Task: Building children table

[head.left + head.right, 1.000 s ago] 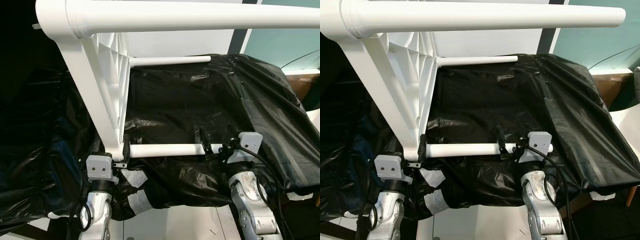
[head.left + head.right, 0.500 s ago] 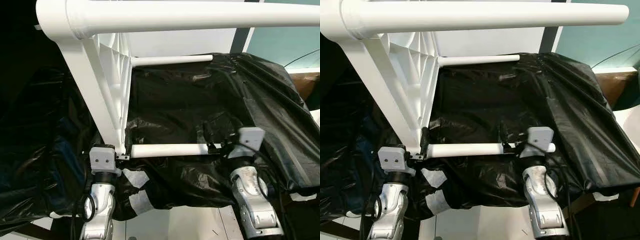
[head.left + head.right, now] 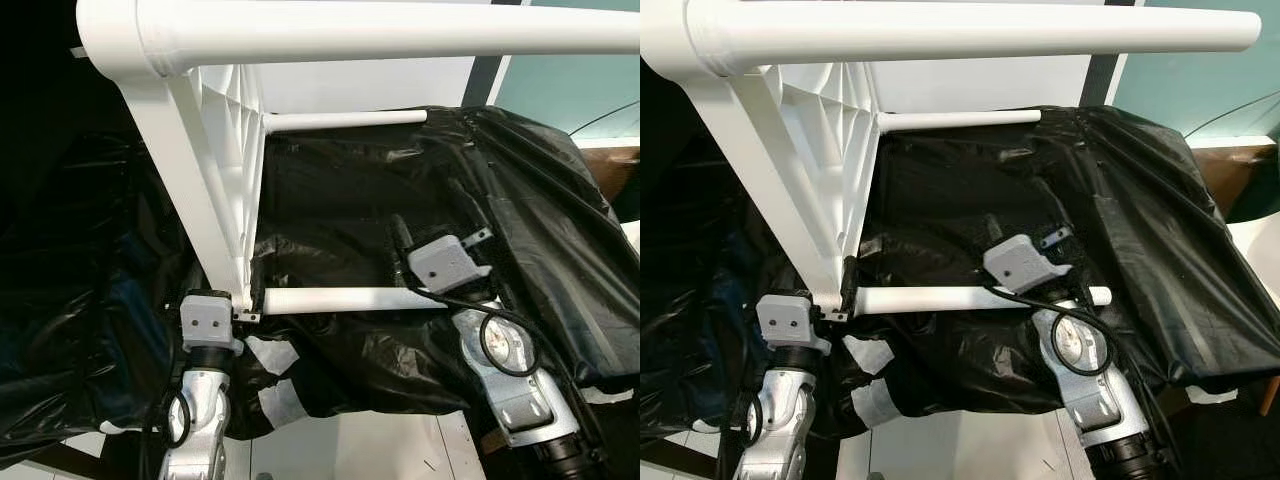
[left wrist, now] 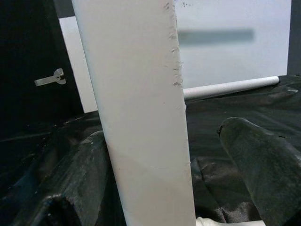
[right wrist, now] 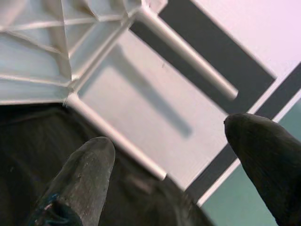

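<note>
The white children's table lies on its side on black plastic sheeting. Its ribbed tabletop [image 3: 225, 150] stands upright at the left, and its legs point right: a thick near leg [image 3: 400, 30] on top, a far leg [image 3: 345, 120] and a low leg [image 3: 350, 299]. My left gripper [image 3: 247, 300] is at the tabletop's bottom edge [image 4: 141, 117]. Its fingers [image 4: 80, 179] straddle that edge, one touching and the other a little apart. My right gripper [image 3: 437, 232] hovers open just above the low leg's free end, tilted upward with nothing between its fingers [image 5: 84, 174].
Black plastic sheeting [image 3: 520, 200] covers the raised surface under the table and drops off at the front to a white floor [image 3: 350, 450]. A white wall panel [image 3: 360, 85] stands behind, with a teal wall [image 3: 570, 80] to the right. A small metal door handle [image 4: 51, 78] sticks out from the dark door behind the tabletop.
My right gripper has let go of the low leg, risen and turned to point up over the sheeting. The left gripper stays at the tabletop's edge.
</note>
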Robot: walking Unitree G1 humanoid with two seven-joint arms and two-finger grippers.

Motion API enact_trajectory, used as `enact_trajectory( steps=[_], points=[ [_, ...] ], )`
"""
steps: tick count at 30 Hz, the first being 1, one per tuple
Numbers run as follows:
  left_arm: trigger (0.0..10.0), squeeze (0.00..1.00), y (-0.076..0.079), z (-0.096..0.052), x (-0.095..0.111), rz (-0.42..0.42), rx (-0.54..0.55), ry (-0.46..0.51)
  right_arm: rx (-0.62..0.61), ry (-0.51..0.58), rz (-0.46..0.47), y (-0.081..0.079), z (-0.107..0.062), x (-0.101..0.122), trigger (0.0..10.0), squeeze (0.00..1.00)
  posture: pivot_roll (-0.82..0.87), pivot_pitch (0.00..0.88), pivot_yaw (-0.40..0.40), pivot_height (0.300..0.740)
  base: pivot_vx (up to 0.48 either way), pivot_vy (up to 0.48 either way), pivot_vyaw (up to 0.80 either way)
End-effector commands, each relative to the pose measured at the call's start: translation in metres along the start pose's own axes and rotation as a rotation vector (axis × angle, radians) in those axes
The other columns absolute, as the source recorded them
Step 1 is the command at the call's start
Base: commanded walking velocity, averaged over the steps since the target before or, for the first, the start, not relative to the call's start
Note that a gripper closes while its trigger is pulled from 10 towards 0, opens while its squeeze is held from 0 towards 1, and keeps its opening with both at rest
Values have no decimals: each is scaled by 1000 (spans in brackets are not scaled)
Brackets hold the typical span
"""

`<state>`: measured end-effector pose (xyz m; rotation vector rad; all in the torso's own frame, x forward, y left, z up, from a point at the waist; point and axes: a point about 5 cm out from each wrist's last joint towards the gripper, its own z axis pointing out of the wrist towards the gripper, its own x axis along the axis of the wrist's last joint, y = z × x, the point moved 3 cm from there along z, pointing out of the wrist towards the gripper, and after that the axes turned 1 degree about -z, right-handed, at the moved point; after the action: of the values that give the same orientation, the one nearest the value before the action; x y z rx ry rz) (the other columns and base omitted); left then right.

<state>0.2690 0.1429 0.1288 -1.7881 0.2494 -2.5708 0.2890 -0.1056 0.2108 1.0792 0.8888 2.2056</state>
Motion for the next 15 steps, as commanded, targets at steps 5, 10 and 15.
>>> enact_trajectory(
  steps=[5, 10, 15],
  points=[
    [10000, 0, 3, -2, -10, 4, -13, -34, 20, 80, -118, 0, 7, 14, 10000, 0, 67, 0, 0, 740, 0, 0, 0],
    [10000, 0, 2, -2, -13, 2, -17, -46, -21, 86, -162, 8, 9, 16, 10000, 0, 60, 0, 0, 740, 0, 0, 0],
    [10000, 0, 3, -2, -12, 3, -28, -50, -40, 13, -106, 7, 4, 5, 10000, 0, 59, 0, 1, 740, 0, 0, 0]
  ],
)
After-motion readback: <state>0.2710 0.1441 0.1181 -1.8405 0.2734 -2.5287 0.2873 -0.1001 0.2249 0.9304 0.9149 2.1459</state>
